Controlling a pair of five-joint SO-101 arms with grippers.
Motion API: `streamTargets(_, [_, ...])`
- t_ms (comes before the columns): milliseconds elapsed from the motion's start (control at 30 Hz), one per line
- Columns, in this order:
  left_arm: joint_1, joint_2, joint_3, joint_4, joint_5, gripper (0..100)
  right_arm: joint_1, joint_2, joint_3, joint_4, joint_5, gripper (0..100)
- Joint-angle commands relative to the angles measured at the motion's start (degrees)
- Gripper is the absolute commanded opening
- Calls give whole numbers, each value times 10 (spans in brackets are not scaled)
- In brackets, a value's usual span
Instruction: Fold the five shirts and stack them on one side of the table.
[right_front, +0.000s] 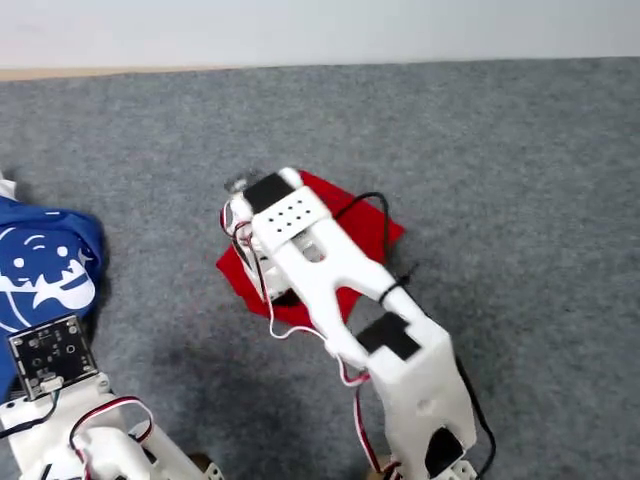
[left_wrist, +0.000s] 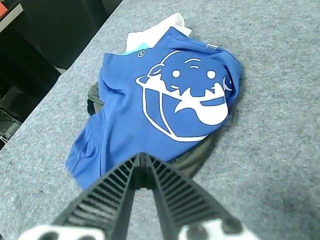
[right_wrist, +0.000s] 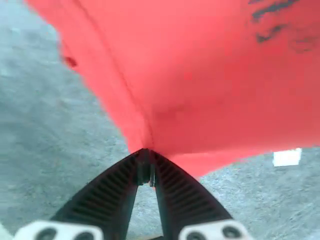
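Has the blue shirt (right_front: 45, 265) folded at nine o'clock on the desk (right_front: 500, 150), likely the stacking side, left gripper (left_wrist: 142, 159) closed empty just beside it. Clamps the right gripper (right_wrist: 145, 154) on the red shirt (right_front: 365, 225) edge at centre, probably to pull a fold.

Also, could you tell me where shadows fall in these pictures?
High view: a soft shadow on the table beside the right arm. Left wrist view: even light on the blue shirt, no glare. Right wrist view: faint shading at the red shirt's fold.
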Motion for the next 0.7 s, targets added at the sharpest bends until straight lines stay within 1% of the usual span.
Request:
streamTargets(0, [-1, -2, -2, -14, -4, 5, 5, -106, -30, 21, -5, 9])
streamTargets(200, [-1, -2, -2, -14, -4, 5, 68, -182, -28, 24, -6, 9])
streamTargets(300, [-1, -2, -2, -14, -4, 5, 92, -211, 4, 24, -17, 9])
streamTargets(467, [-1, -2, -2, -14, -4, 5, 83, -253, 124, 22, -19, 9])
streamTargets(567, [-1, -2, -2, -14, -4, 5, 73, -258, 168, 18, -20, 9])
streamTargets(667, [-1, -2, -2, -13, -4, 5, 77, -258, 200, 17, -20, 9])
